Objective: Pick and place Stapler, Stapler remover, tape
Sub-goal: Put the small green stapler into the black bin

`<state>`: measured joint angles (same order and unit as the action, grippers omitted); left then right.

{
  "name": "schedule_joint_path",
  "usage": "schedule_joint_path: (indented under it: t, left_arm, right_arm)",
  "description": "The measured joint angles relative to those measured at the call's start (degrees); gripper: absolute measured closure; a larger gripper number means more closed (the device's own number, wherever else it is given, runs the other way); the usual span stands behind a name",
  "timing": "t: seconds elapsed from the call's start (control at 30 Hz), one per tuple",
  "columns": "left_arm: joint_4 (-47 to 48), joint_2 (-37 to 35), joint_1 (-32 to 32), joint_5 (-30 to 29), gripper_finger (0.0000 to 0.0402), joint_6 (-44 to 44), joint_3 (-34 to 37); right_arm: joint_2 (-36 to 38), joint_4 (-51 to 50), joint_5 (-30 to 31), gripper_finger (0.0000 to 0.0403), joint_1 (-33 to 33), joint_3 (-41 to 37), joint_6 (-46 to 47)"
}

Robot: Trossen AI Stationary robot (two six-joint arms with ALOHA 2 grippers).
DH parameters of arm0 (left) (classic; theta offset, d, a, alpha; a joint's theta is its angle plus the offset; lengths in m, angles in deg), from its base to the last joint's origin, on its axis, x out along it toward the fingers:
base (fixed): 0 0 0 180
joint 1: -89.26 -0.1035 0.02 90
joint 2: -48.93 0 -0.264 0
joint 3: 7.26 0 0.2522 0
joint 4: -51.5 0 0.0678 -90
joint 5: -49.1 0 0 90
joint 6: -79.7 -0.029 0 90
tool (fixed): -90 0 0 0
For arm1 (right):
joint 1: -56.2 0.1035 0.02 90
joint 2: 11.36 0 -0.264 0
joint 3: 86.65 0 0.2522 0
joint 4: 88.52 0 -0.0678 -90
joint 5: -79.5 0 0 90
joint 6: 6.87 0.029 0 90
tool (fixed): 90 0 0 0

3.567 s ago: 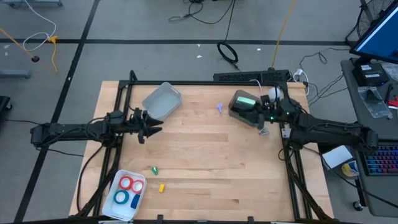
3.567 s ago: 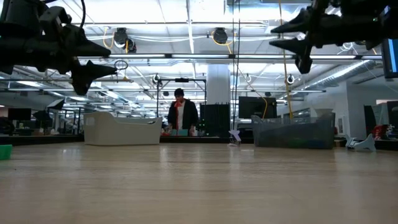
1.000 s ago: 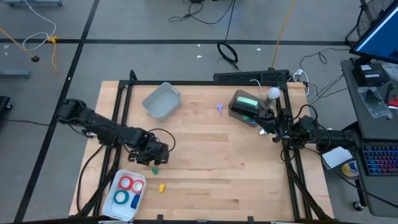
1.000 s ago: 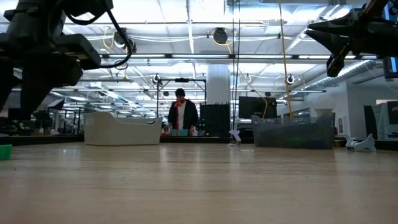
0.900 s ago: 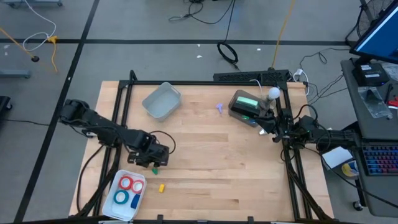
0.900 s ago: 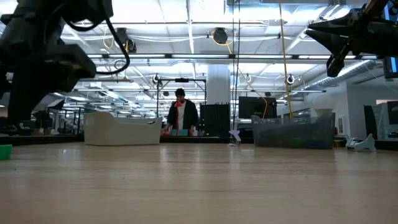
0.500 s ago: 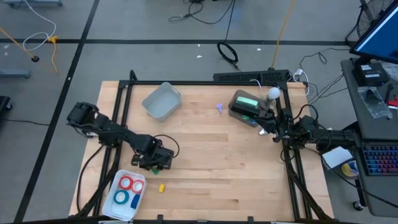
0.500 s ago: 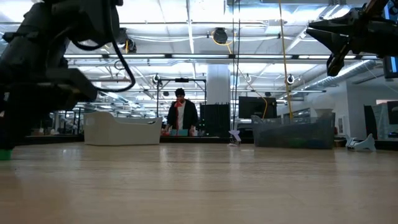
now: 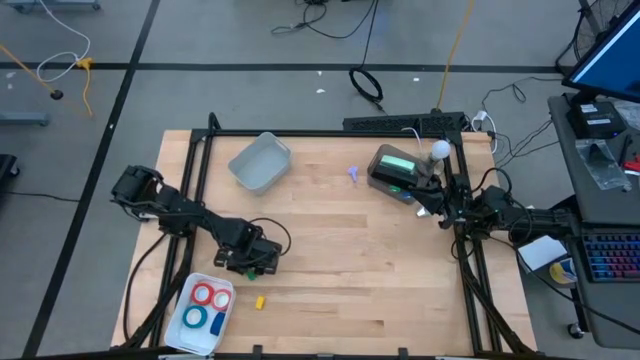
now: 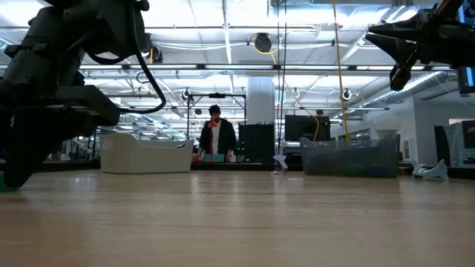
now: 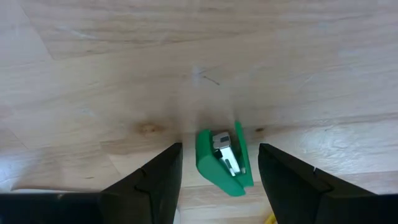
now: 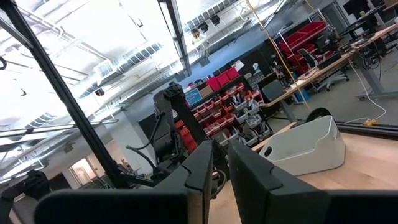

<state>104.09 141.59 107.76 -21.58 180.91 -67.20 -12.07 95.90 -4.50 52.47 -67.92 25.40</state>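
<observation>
At tabletop [image 9: 330,250] seven o'clock, left claw [image 11: 217,163] spread, straddling green stapler [image 11: 222,159], poised for pinch. Tape [image 9: 204,305] rests in white tray [image 9: 184,330] nearby. Right claw [image 9: 432,207] waits at three o'clock, fingers nearly together, empty.

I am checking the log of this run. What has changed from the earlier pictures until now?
The left gripper moved from beside the grey bin toward the table's near edge and now stands open over the green stapler. The right gripper pulled back slightly. Bins and tape stayed.
</observation>
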Motion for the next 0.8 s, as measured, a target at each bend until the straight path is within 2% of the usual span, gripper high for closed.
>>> schedule_joint_path:
  t: [0.6, 0.8]
  left_arm:
    - [0.63, -0.02, -1.65, -2.44, 0.0192, -0.81, 0.00]
    - [0.58, -0.02, -2.32, -1.35, 0.0192, -2.18, 0.00]
  right_arm:
    - [0.00, -0.05, 0.01, 0.0360, 0.01, 0.00, -0.11]
    - [0.00, -0.05, 0.02, 0.0360, 0.01, 0.00, -0.01]
